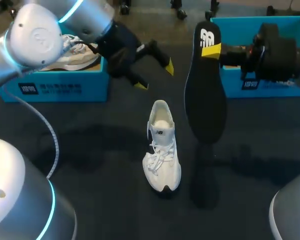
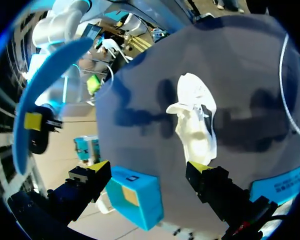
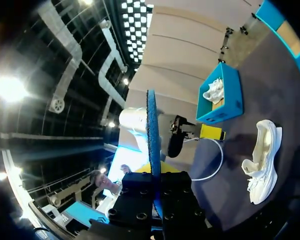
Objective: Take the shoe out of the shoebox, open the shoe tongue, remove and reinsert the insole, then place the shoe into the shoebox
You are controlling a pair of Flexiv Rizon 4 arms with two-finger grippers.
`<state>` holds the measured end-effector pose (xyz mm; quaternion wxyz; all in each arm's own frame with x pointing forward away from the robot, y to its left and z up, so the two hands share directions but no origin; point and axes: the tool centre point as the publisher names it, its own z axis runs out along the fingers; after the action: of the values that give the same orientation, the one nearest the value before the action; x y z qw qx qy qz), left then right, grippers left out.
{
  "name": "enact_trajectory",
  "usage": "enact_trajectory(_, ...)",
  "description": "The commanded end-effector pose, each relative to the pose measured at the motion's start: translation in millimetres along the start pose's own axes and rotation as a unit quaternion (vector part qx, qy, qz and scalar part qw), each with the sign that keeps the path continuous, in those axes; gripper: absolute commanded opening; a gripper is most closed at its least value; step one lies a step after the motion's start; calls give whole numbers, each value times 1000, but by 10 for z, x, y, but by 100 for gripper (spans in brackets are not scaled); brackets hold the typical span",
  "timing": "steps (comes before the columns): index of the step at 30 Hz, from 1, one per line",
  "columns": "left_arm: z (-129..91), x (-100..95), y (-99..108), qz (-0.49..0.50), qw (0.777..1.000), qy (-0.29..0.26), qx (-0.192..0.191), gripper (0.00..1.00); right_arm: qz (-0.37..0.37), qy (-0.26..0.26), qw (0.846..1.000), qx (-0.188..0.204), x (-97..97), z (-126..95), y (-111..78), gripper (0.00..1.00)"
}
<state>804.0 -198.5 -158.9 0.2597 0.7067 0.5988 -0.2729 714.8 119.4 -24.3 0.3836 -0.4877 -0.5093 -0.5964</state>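
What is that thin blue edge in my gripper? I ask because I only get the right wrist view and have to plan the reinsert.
Observer: It is the insole. The head view shows its broad black face, and it hangs upright from your right gripper, which is clamped near its top end.
Operator: Where does it hang relative to the shoe?
Observer: In the head view it is to the right of the white shoe and not touching it. The shoe stands on its sole with its toe toward the robot.
Operator: Is the other arm free to help?
Observer: The left wrist view shows the left gripper open with nothing between its fingers, and the shoe lies ahead of it.
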Motion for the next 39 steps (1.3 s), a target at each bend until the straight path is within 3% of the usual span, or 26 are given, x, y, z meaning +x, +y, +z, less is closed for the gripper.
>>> enact_trajectory(1,-210,57,-181,19,995,-95,-23,100,0,0,1000,1,-3,35,22,0)
enact_trajectory(9,-463,-33,-274,59,983,-170,-42,100,0,0,1000,1,-3,35,22,0)
enact_trajectory(12,-509,-45,-292,54,977,-203,-40,100,46,6,996,-72,-52,-16,50,0)
enact_trajectory(15,-540,6,-309,63,975,-207,-43,100,88,-19,991,-98,-146,-5,130,0)
enact_trajectory(21,-540,6,-309,63,975,-207,-43,100,121,-39,986,-112,-352,21,305,0)
enact_trajectory(36,-540,6,-309,63,975,-207,-43,100,187,-77,978,-58,-769,242,730,0)
enact_trajectory(39,-570,31,-316,46,969,-237,-50,100,202,-79,975,-49,-828,280,780,0)
